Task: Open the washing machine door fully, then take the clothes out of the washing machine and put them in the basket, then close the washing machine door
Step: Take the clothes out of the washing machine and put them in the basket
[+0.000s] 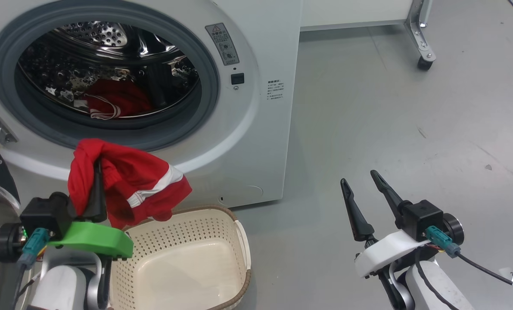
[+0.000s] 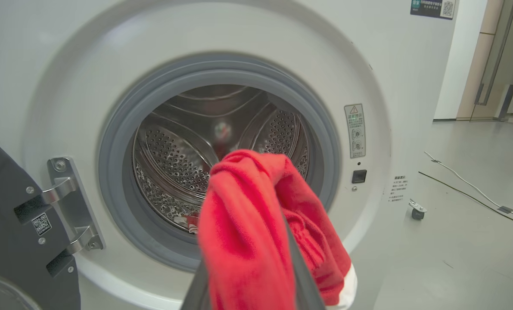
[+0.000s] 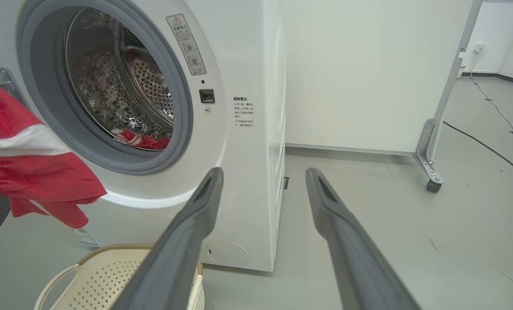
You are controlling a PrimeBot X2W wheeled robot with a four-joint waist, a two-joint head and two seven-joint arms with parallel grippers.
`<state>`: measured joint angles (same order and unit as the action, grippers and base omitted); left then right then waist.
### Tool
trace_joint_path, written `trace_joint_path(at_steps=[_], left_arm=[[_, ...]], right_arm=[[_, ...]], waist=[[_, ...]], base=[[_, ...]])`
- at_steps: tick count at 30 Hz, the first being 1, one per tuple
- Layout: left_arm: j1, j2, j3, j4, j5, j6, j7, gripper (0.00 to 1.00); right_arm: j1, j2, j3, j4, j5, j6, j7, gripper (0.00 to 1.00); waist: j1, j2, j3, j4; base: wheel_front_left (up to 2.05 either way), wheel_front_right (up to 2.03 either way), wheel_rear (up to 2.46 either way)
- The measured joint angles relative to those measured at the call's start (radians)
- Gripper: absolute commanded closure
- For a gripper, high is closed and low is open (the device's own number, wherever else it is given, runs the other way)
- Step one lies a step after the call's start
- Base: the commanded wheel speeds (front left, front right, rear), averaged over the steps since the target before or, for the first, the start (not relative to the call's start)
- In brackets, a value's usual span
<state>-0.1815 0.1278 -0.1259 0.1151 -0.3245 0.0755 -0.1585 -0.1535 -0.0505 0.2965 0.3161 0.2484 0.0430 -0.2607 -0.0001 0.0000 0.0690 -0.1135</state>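
A: Basket (image 1: pixel 196 232) first, nearest the robot at about seven o'clock in the head view. No cloth lies in it yet.
B: And the left gripper (image 1: pixel 97 181)?
A: At eight o'clock, jaws pressed together on a red garment (image 1: pixel 127 181) with white trim. The cloth hangs just above the basket's eleven o'clock corner, outside the washing machine (image 1: pixel 256 129), not over the middle.
B: The right gripper (image 1: pixel 359 177)?
A: At four o'clock, jaws spread apart, holding nothing, well apart from everything, over the bare floor (image 1: pixel 411 107).
B: So what counts as done?
A: The door (image 2: pixel 2 267) stands swung open at nine o'clock, so I'd call that step finished. One piece is out of the drum (image 1: pixel 110 43) but not dropped.
B: What's left?
A: Carry this piece over the basket and let go. Further back, at eleven o'clock, a second red piece (image 1: pixel 114 101) lies on the drum's bottom, so I judge another reach is needed. Then shutting the door. Roughly a third along, by my reckoning.
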Motion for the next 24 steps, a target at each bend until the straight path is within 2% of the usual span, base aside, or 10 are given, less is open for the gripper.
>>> trace_joint_path(at_steps=[11, 24], left_arm=[[0.057, -0.022, -0.009, 0.008, -0.018, 0.005, 0.026, 1.0], [0.058, -0.041, -0.021, 0.121, -0.051, 0.006, 0.043, 1.0]], right_arm=[[0.001, 0.0, 0.017, -0.035, 0.0, 0.0, 0.0, 0.0], [-0.011, 0.0, 0.027, -0.077, -0.003, 0.0, 0.0, 0.0]], waist=[[0.0, 0.0, 0.038, -0.012], [0.0, 0.0, 0.143, -0.043]], base=[[0.0, 0.0, 0.0], [0.0, 0.0, 0.0]])
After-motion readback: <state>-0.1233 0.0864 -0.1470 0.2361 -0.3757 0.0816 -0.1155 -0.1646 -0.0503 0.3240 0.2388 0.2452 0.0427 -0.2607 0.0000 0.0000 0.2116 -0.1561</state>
